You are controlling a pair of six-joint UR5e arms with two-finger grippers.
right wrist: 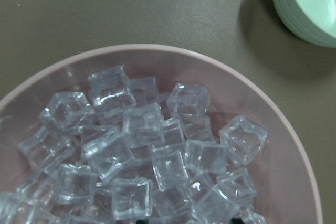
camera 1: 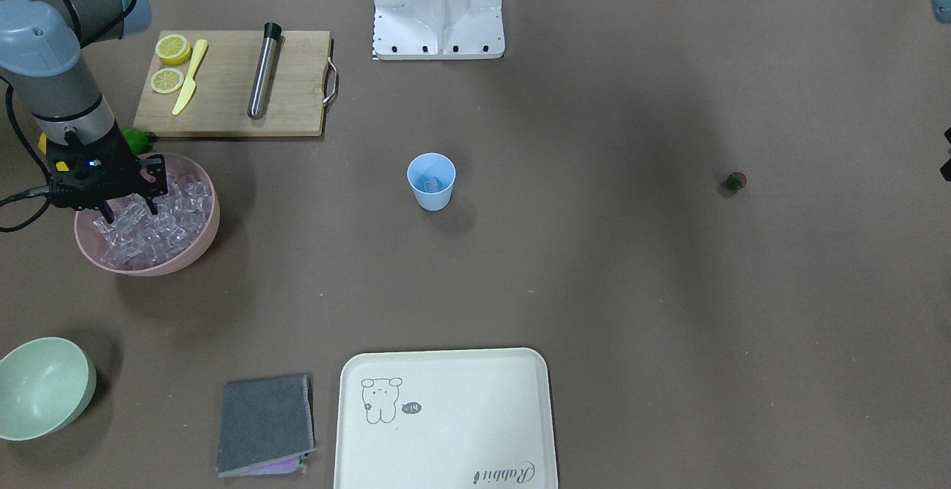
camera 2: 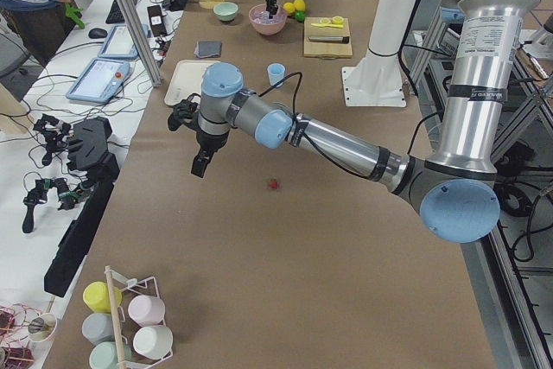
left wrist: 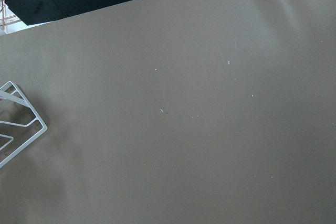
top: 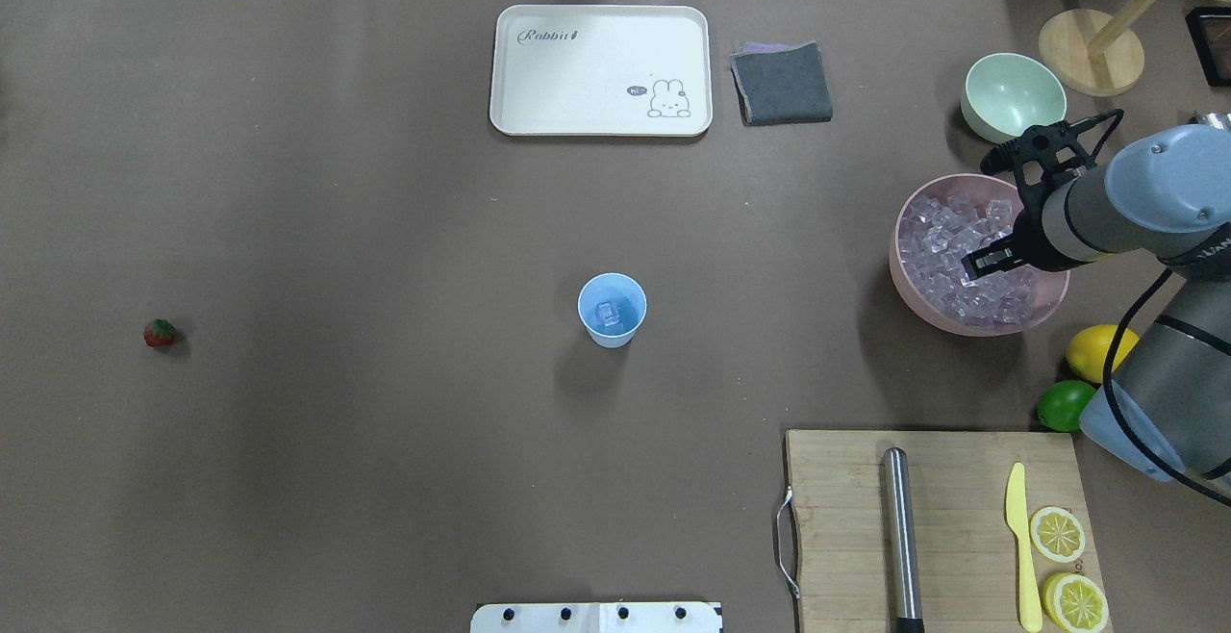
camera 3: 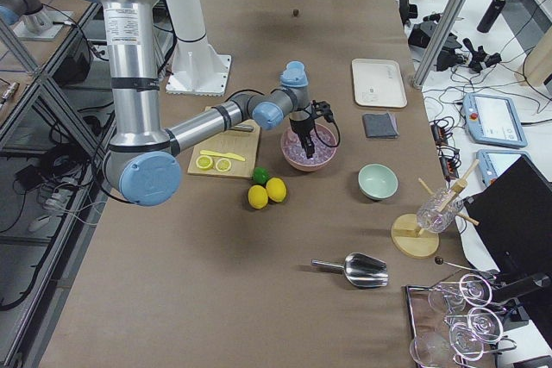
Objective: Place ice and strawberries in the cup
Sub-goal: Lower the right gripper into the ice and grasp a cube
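Note:
The light-blue cup stands mid-table with one cube of ice inside. A heap of ice fills the pink bowl on the robot's right. My right gripper is open, its fingertips down among the cubes with nothing held. One red strawberry lies alone far out on the left. My left gripper hangs above the table near the strawberry. It is open, and its wrist view shows only bare table.
A cutting board holds a metal muddler, a yellow knife and two lemon slices. Two lemons and a lime lie beside the pink bowl. At the far side are a pale green bowl, a cream tray and a grey cloth.

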